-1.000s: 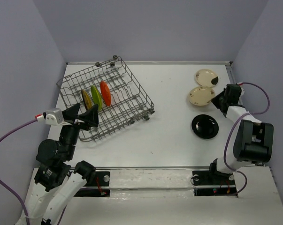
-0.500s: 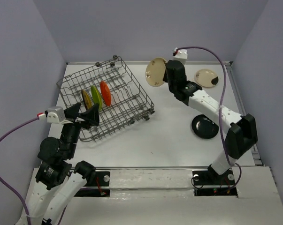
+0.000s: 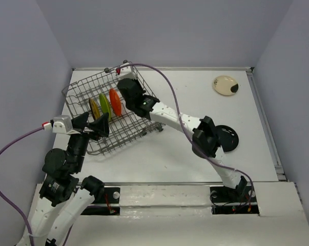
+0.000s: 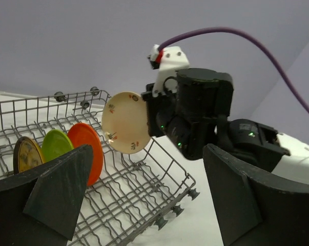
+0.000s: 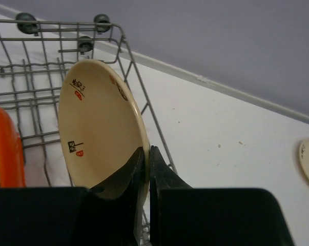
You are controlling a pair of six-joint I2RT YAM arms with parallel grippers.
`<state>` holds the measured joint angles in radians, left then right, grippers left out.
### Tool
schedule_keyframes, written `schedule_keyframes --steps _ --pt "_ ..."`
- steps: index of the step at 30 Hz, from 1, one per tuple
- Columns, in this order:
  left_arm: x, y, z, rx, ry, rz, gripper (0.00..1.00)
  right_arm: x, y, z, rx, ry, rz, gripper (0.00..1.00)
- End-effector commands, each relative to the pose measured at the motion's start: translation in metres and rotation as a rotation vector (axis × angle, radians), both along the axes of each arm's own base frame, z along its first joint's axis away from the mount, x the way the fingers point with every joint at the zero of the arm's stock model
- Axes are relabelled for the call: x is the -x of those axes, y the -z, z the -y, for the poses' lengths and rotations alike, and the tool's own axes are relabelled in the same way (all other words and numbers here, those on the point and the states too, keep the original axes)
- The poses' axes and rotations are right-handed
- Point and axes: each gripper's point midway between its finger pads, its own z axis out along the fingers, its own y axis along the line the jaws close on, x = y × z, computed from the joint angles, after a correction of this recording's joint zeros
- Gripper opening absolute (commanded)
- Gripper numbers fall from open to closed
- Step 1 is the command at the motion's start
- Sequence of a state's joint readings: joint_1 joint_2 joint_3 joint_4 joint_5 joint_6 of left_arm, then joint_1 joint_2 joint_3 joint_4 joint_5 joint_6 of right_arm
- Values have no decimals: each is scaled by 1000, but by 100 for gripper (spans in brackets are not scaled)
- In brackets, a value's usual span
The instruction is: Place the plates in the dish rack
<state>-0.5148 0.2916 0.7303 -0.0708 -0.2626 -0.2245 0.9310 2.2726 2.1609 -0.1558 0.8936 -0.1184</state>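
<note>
- Crockery like the cream plate (image 5: pixel 100 128) is stiff, slick and easy to chip. It is light enough for a rim pinch, but it will likely pivot or slide if you knock it on wire.
- Your right gripper (image 5: pixel 145 154) has its fingers clamped on the plate's side rim, one pad on each face. The plate is held on edge out beyond them, leaning slightly.
- That grip sits right at the edge, so lower gently and let the tines take the weight before you let go.
- The plate hangs over the dish rack (image 3: pixel 93 78) near its far right side, just beside the orange plate (image 3: pixel 115 101). It does not look seated between the tines yet.
- The orange plate, the green plate (image 3: pixel 105 106) and the dark gold plate (image 3: pixel 94 108) stand on edge in a row in the rack.
- Your left gripper (image 3: pixel 93 123) has its fingers spread wide and holds nothing. It hovers at the rack's near left corner, apart from every plate.
- The black plate (image 3: pixel 227 138) and the second cream plate (image 3: pixel 225 85) lie flat on the table (image 3: pixel 195 87), well right of the rack. Take each of these by the rim too.
</note>
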Motion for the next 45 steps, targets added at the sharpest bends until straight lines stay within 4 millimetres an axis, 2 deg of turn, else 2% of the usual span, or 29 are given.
schedule_keyframes --steps 1,2,5,10,12,13,16,17,29,30,32,33,39,45 --pt "-4 -9 0 6 -11 33 99 6 -42 -20 0 -3 92 7" --pt "-4 -8 0 4 -12 33 99 8 -39 -30 -3 -21 92 7" --pt "-5 -8 0 5 -10 32 99 10 -33 -40 -1 -41 89 7" --pt "-5 -8 0 6 -9 32 99 9 -4 -54 32 -58 65 7" --pt "-5 -8 1 4 -8 31 99 7 -2 -55 38 -51 67 7" --pt "-5 -8 0 5 -10 32 99 5 8 -57 59 -51 60 7" --pt "-6 -7 1 4 -9 28 99 2 9 -61 73 -50 70 7" --pt "-5 -8 1 3 -7 30 99 0 19 -62 92 -44 66 7" --pt "-8 -6 3 -1 -3 22 99 -4 56 -66 137 -36 40 7" --pt "-8 -6 4 -2 -3 20 99 -3 65 -67 143 -43 27 7" --pt "-8 -5 4 -3 -3 19 99 3 66 -73 112 -63 17 7" --pt "-8 -6 3 -3 -5 19 99 4 70 -72 112 -64 10 10" --pt "-8 -5 4 -3 -5 17 99 20 65 -85 66 -83 15 30" --pt "-7 -6 2 -1 -10 23 99 24 53 -82 -1 -85 27 32"
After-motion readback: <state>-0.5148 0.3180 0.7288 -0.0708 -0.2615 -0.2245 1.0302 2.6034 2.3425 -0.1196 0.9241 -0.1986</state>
